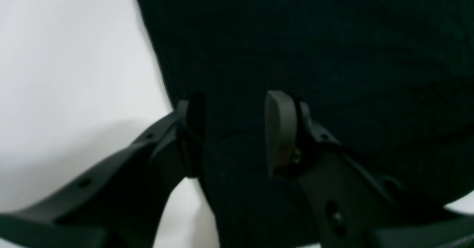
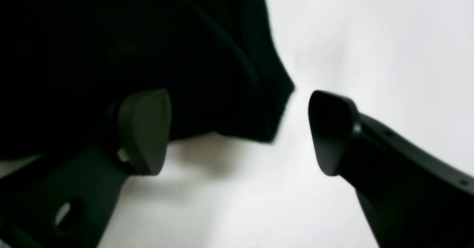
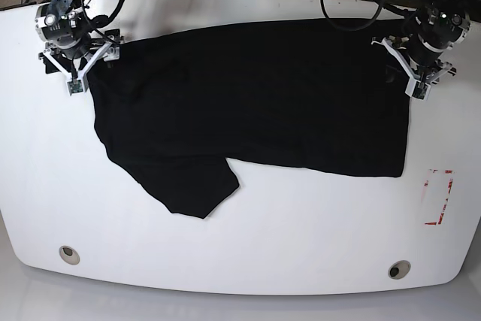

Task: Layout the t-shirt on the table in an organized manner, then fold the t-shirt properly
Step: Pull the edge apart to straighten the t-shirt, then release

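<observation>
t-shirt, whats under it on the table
Only the white table shows around the black t-shirt, which lies spread flat on it. Whatever lies beneath the fabric is covered; no print shows. Both grommet holes and the red mark lie uncovered.

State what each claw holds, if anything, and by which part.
Nothing is held. The right claw gapes beside a t-shirt corner; the left claw stands open astride its edge.

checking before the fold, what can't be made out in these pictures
- Print on the t-shirt: no view shows it, only plain black cloth.
- Whether the left gripper pinches cloth: left wrist view, black on black, blurred.
- Table far corners: cut off in base view.
</observation>
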You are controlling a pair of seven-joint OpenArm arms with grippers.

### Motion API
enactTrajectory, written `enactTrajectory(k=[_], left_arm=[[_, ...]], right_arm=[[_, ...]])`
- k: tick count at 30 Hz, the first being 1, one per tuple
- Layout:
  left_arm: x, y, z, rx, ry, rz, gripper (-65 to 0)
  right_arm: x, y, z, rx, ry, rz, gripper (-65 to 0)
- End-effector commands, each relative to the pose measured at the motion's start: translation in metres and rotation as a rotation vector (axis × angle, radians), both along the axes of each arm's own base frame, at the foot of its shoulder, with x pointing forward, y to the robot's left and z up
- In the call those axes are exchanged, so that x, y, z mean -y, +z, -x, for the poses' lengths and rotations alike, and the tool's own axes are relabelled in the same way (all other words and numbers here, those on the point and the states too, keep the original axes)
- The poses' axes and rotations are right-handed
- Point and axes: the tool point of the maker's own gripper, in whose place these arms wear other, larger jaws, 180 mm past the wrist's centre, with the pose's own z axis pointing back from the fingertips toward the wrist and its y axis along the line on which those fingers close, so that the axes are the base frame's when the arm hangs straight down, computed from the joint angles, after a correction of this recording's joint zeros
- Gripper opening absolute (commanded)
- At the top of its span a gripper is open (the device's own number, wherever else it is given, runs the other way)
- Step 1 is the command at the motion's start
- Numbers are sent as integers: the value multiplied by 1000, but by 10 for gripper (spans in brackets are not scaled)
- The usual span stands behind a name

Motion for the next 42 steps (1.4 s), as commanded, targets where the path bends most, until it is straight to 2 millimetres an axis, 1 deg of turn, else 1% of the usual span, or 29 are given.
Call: enactTrajectory(k=[1, 4, 8, 11, 13, 16, 17, 18, 20, 22, 27, 30, 32, 35, 42], left_arm=[[-3, 7, 1, 20, -5, -10, -396], [-3, 2, 9, -1, -3, -11, -396], [-4, -1, 15, -17, -2, -10, -396], [-10, 0, 17, -16, 15, -17, -396], [-14, 1, 18, -14, 27, -22, -396], [-16, 1, 19, -15, 32, -24, -396], [-17, 1, 19, -16, 32, -26, -396], [-18, 1, 20, -17, 35, -27, -396], [-20, 1, 24, -24, 44, -30, -396], [-22, -1, 27, -32, 49, -33, -396], [-27, -3, 36, -50, 63, -40, -396], [-29, -6, 42, -66, 66, -45, -396], [-29, -6, 43, -70, 65, -45, -396], [-28, -8, 45, -77, 63, -44, -396], [-28, -8, 45, -78, 63, -46, -396]], right_arm=[[0, 1, -6, 29, 5, -14, -90], [4, -8, -4, 14, 2, -30, -90], [4, -20, 1, -17, -9, -57, -90], [4, -27, 2, -29, -15, -71, -100], [3, -29, 2, -23, -16, -81, -130], [3, -33, 3, -19, -18, -92, -179], [2, -35, 5, -25, -20, -97, -211], [2, -36, 5, -26, -21, -98, -222], [2, -37, 6, -29, -21, -98, -271], [2, -37, 6, -29, -21, -98, -306], [2, -36, 7, -30, -20, -96, -373], [2, -39, 16, -49, -20, -94, -412], [3, -37, 17, -47, -16, -84, -439], [3, -33, 19, -41, -11, -72, -458], [3, -27, 37, -60, 4, -41, -460]])
